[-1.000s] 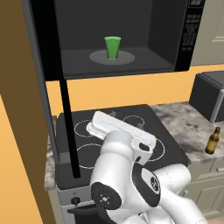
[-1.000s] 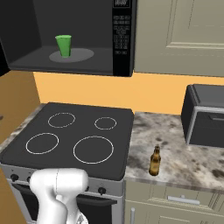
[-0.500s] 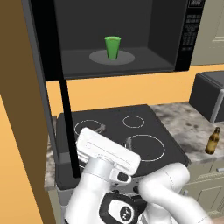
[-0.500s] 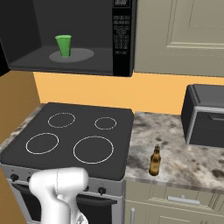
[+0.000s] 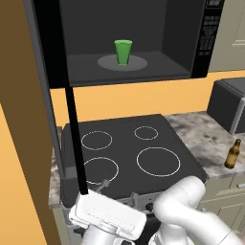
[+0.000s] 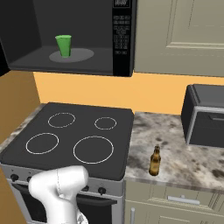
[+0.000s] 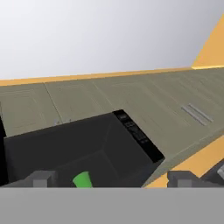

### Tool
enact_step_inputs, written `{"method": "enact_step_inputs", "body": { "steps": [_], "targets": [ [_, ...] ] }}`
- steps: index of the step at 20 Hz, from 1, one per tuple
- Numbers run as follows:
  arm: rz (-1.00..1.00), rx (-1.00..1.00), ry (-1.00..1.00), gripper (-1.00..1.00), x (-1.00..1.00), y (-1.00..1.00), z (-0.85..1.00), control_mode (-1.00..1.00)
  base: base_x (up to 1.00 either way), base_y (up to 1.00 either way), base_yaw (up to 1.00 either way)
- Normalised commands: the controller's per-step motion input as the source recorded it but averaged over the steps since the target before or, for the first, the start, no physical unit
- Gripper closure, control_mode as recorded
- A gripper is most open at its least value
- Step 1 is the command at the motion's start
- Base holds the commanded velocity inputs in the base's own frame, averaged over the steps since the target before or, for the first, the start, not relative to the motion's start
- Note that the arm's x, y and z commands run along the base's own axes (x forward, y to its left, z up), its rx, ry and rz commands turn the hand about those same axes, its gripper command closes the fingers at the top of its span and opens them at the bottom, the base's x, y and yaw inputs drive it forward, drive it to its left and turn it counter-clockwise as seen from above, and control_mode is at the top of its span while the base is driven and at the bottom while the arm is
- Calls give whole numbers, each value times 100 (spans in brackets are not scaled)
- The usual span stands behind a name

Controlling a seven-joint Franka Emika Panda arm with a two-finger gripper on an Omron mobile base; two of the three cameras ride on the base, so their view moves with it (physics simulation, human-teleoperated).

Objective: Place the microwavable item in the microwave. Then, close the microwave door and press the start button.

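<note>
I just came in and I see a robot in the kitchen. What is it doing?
The green cup already stands on the round plate inside the microwave. The microwave door hangs wide open at the left. The white arm is low down in front of the stove, and its gripper, jaws open and holding nothing, looks up at the microwave. Shutting the door and pressing start are not yet done.

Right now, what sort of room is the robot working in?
A home kitchen, rendered: a black stovetop under an open microwave, marbled counter and cabinet doors.
</note>
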Motion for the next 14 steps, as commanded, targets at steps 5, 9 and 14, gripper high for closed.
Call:
{"method": "enact_step_inputs", "body": {
  "steps": [5,9,14],
  "targets": [
    [1,0,-4,-100,-14,96,0,-100,0,0,0],
    [0,0,0,-100,8,100,-5,-100,0,0,0],
    [0,0,0,-100,15,100,-13,-100,0,0,0]
  ]
}}
